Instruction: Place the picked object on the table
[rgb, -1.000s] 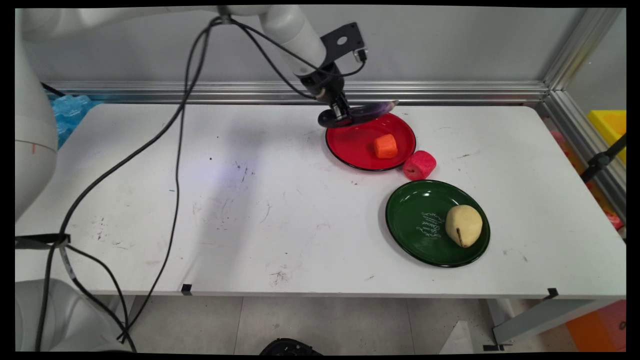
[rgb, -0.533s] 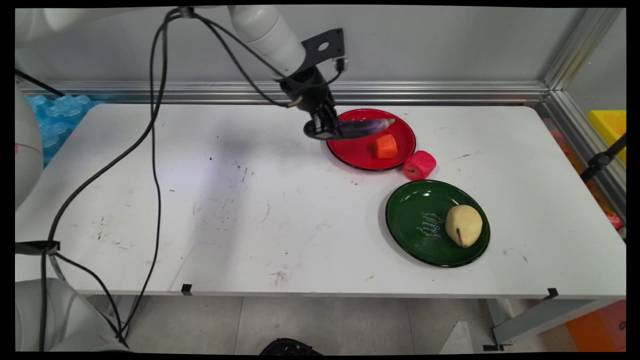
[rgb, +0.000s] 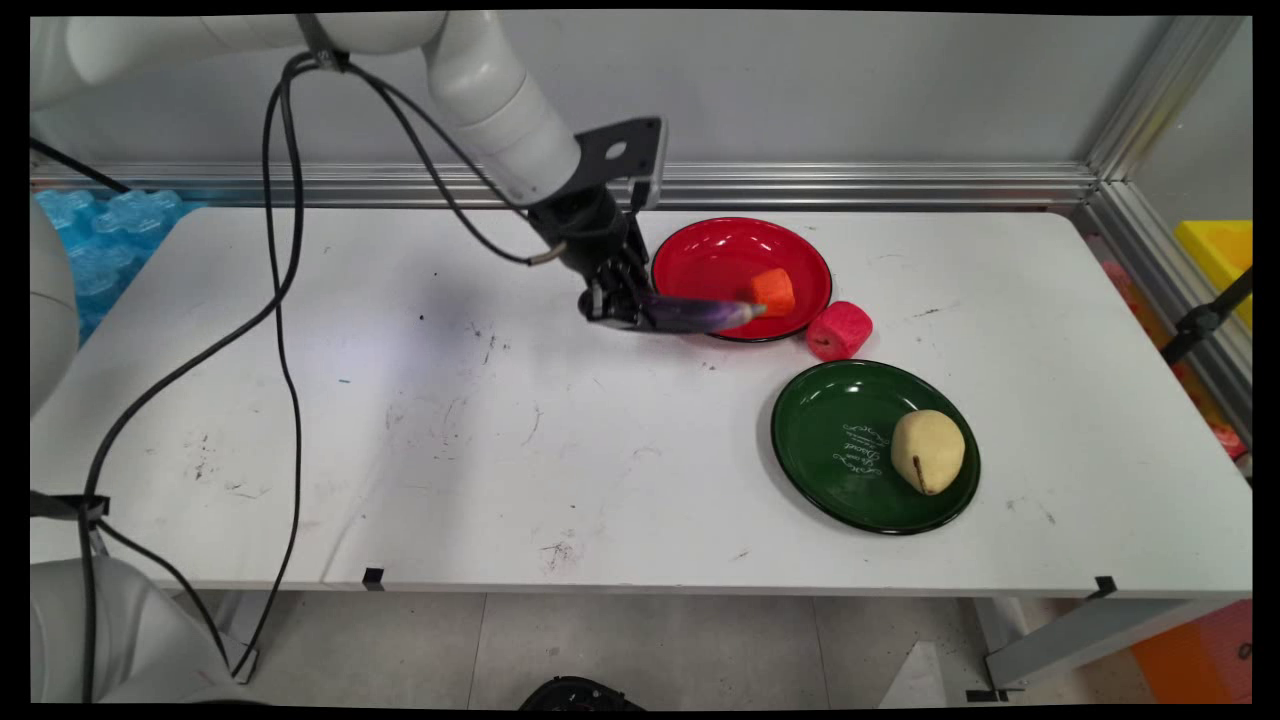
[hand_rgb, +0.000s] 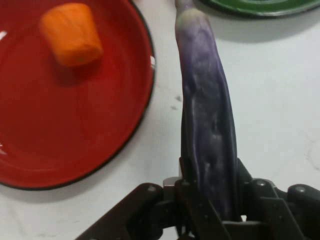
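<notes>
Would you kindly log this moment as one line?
gripper: shut on eggplant | eggplant: beside red plate | on red plate: carrot piece

Your gripper (rgb: 612, 305), clamped on the purple eggplant (rgb: 695, 314), hangs above the table (rgb: 400, 430) just off the red plate's (rgb: 715, 260) left rim, the eggplant reaching over that plate's near edge. An orange chunk (rgb: 773, 291) sits on the plate, right by the eggplant's tip. A pink piece (rgb: 839, 330) blocks the gap between the red plate and the green plate (rgb: 830, 440), which carries a pear (rgb: 928, 451). You have open surface toward the left edge and the near edge.
</notes>
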